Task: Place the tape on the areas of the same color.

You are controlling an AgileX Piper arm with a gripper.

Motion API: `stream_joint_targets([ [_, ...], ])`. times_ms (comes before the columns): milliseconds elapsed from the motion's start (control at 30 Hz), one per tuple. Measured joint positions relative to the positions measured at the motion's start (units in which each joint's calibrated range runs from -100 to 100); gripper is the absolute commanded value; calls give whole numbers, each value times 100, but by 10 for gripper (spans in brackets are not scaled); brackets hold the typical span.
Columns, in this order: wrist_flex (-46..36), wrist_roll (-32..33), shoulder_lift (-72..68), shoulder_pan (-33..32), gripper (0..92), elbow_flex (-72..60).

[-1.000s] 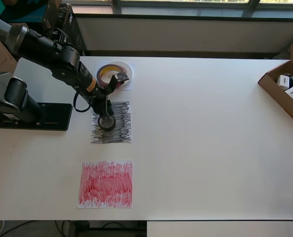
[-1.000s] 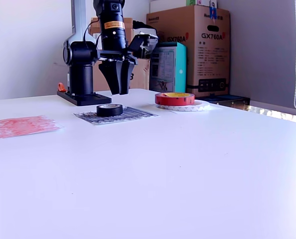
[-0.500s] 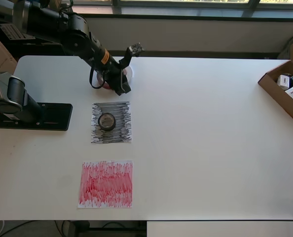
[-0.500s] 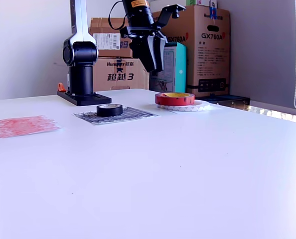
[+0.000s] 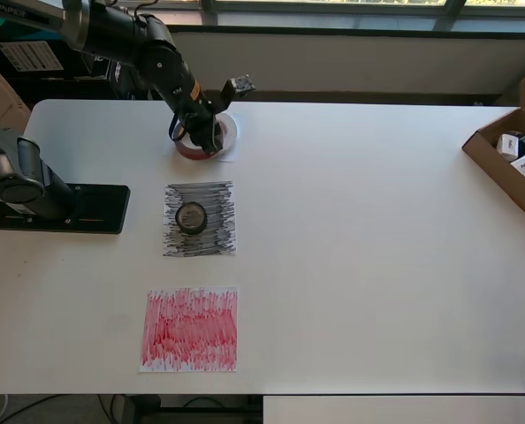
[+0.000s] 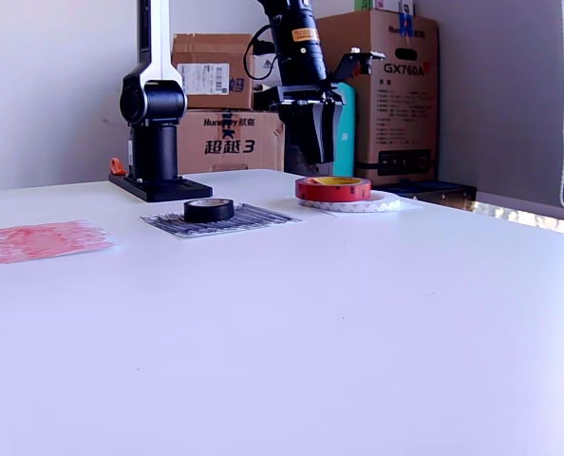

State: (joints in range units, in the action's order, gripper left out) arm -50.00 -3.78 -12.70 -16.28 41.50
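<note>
One red-brown tape roll [image 6: 332, 188] sits below the black gripper [image 6: 318, 163], fingers' state unclear; centre over its rim before descending

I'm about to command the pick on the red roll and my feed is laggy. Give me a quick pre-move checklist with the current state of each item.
1. Small black tape roll rests on the black-scribbled paper sheet: ok.
2. Red-scribbled paper sheet is free to receive a roll: ok.
3. Large red-brown tape roll sits stacked on the wide flat white tape ring, not yet on its sheet: not ok.
4. Gripper is above the red-brown roll, apart from it in the exterior view: ok.
5. Jaws open wide enough to take the roll: cannot tell.
6. White ring lies on the plain white paper sheet: ok.
</note>
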Motion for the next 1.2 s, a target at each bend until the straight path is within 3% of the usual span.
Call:
stream_joint_targets([
  [300,0,68,-434,-250,495,0],
  [1200,0,10,-482,-336,497,113],
])
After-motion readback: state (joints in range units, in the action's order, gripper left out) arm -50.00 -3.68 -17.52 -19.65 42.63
